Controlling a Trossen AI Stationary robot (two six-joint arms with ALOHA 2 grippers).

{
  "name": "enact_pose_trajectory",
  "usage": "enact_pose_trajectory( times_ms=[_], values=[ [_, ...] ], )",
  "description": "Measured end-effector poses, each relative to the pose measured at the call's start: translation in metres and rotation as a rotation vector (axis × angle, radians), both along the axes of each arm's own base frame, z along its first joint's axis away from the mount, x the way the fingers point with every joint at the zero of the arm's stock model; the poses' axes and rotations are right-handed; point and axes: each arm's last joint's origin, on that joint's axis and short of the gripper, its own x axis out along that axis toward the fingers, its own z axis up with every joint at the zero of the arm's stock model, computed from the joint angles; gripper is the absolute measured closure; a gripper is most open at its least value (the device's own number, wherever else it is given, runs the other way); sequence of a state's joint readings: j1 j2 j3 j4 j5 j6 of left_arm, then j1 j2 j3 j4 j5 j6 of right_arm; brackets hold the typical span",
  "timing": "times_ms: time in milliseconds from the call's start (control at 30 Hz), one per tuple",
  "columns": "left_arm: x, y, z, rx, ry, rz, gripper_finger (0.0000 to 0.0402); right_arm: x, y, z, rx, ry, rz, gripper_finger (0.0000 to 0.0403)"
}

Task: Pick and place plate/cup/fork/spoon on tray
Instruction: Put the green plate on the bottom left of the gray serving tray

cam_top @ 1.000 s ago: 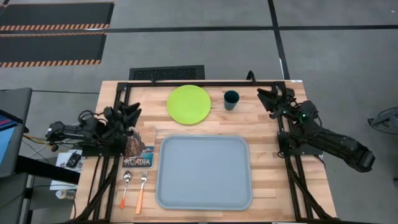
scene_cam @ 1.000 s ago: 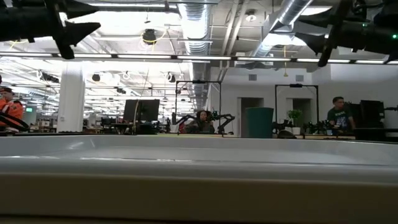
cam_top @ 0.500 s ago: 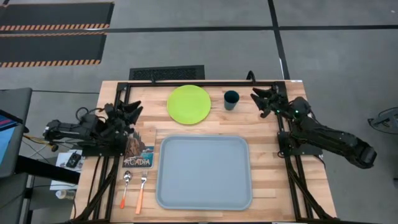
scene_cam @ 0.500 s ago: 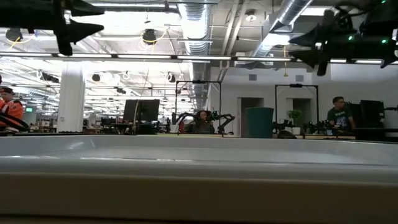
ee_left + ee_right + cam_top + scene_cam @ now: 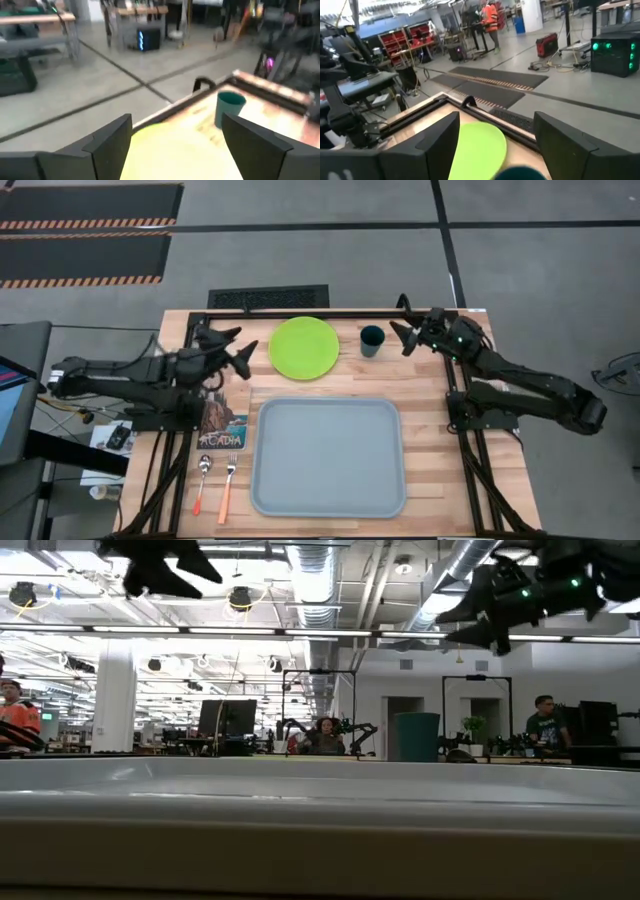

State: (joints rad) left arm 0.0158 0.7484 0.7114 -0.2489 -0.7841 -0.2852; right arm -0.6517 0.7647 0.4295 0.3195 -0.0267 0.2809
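Dark right end effector (image 5: 402,337) hovers spread beside the cup (image 5: 372,340).

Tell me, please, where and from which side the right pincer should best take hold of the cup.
Probably by the rim, from above: the cup stands upright with its mouth open, so one finger could go inside the wall and one outside. The right pincer is open just beside it, away from the plate.

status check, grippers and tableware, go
Left gripper open beside plate. Right gripper open beside cup. Tray bare; fork, spoon untouched. Nothing blocking.
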Motion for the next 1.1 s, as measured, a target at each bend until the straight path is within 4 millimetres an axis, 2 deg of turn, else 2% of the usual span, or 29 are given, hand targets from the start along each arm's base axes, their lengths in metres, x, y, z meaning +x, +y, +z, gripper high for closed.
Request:
enact_pose_trajectory(
  times_ms=[100, 200, 333, 433, 600, 800, 967, 1100],
  values=[
    [0.005, 0.010, 0.020, -0.066, 0.025, 0.027, 0.0107, 0.009, -0.003, 0.021, 0.004, 0.044, 0.020, 0.0122],
    [0.005, 0.017, 0.029, -0.107, 0.027, -0.005, 0.0106, 0.019, -0.004, 0.040, 0.009, 0.136, 0.037, 0.0121],
    [-0.001, 0.029, 0.032, -0.180, -0.011, -0.092, 0.0106, 0.030, -0.010, 0.058, 0.045, 0.258, -0.006, 0.0121],
    [-0.004, 0.040, 0.028, -0.225, 0.003, -0.113, 0.0106, 0.036, -0.016, 0.061, 0.079, 0.332, -0.055, 0.0121],
    [-0.005, 0.063, 0.014, -0.276, 0.025, -0.054, 0.0106, 0.043, -0.029, 0.050, 0.170, 0.391, -0.104, 0.0121],
    [0.000, 0.089, -0.002, -0.350, 0.009, -0.084, 0.0106, 0.049, -0.047, 0.029, 0.285, 0.443, -0.166, 0.0121],
    [0.013, 0.107, -0.003, -0.352, -0.077, -0.175, 0.0106, 0.051, -0.063, 0.014, 0.376, 0.450, -0.223, 0.0121],
    [0.032, 0.122, -0.010, -0.364, -0.137, -0.232, 0.0106, 0.054, -0.072, 0.001, 0.426, 0.480, -0.248, 0.0121]
  ],
)
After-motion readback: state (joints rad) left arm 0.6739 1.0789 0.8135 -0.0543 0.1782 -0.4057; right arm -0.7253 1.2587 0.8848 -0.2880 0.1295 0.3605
